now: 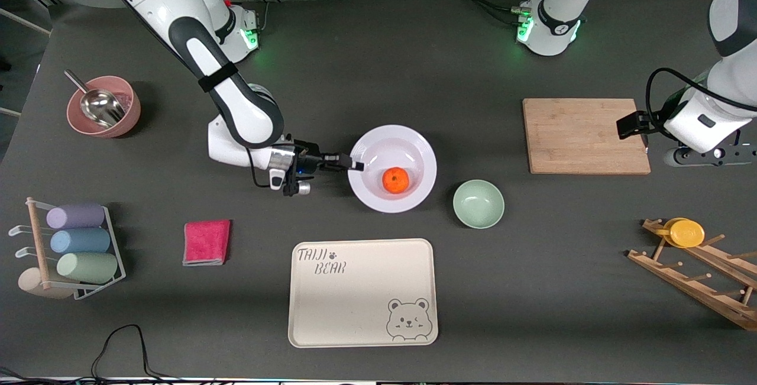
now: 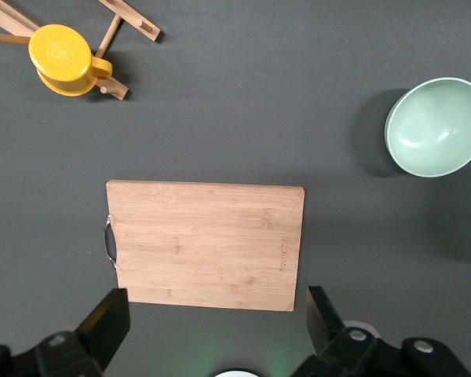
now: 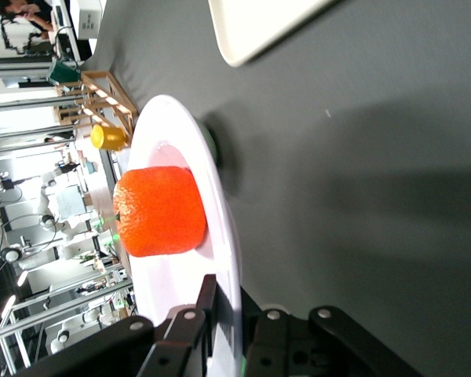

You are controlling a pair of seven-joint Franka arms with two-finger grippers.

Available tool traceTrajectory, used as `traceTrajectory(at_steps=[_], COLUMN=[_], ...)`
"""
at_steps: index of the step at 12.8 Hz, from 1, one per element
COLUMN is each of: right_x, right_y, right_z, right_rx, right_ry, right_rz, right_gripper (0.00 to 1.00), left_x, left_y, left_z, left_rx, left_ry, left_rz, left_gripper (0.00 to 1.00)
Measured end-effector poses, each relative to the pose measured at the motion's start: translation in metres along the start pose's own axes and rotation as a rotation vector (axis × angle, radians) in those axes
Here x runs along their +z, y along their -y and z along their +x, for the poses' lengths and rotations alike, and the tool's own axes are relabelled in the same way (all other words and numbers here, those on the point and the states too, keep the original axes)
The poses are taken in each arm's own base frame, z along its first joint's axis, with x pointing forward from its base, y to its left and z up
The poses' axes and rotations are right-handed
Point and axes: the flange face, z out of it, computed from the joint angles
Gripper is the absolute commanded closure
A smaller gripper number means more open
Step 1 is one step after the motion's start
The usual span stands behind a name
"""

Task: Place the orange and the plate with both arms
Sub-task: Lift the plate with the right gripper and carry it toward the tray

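Observation:
The orange point(image 1: 395, 180) lies in the white plate point(image 1: 408, 142) at the middle of the table. My right gripper point(image 1: 356, 165) is shut on the plate's rim at the edge toward the right arm's end. In the right wrist view one finger lies inside the rim point(image 3: 212, 204) and one under it, my right gripper point(image 3: 228, 294) clamping it, with the orange point(image 3: 158, 210) just past the fingers. The plate is lifted. My left gripper point(image 1: 644, 136) hangs open and empty over the edge of the wooden cutting board point(image 1: 585, 135); its own wrist view point(image 2: 213, 314) shows it open.
A mint-green bowl point(image 1: 478, 203) stands beside the plate, toward the left arm's end. The cream bear tray point(image 1: 362, 292) lies nearer the front camera. A pink cloth point(image 1: 206, 242), a pink bowl with scoop point(image 1: 103, 107), a cup rack point(image 1: 77, 243) and a wooden rack with a yellow cup point(image 1: 686, 232) line the table's ends.

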Motion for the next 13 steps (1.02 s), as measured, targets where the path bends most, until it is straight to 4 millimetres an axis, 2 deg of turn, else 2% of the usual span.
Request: traceTrajectory(at_steps=[2,4,7,9,11,13], right_x=[-0.021,-0.04,-0.074,-0.094,-0.102,-0.098], right_y=[0.037,0.063,0.08,0.098,0.106,0.102], right_z=[0.027,0.053,0.113,0.148,0.169,0.188], right_rx=[0.012,-0.001,-0.029,-0.034,-0.055,-0.071], right_ry=[-0.027,-0.027,-0.01,-0.002,-0.011,-0.026], right_rz=[-0.001,0.005,-0.031,-0.035,-0.033,-0.031], right_gripper=[1.0,1.0,1.0,1.0,1.0,1.0], left_x=[0.0,0.002,0.003,0.003,0.004,0.004], left_y=[0.0,0.0,-0.001,-0.001,-0.001,0.001], left_z=[0.0,-0.002,-0.003,-0.003,-0.004,-0.004], left_rx=[0.0,0.001,0.001,0.002,0.002,-0.001], left_ry=[0.003,0.019,0.027,0.034,0.038,0.039], left_rz=[0.0,0.002,0.003,0.003,0.004,0.004], left_gripper=[0.0,0.0,0.0,0.0,0.0,0.0])
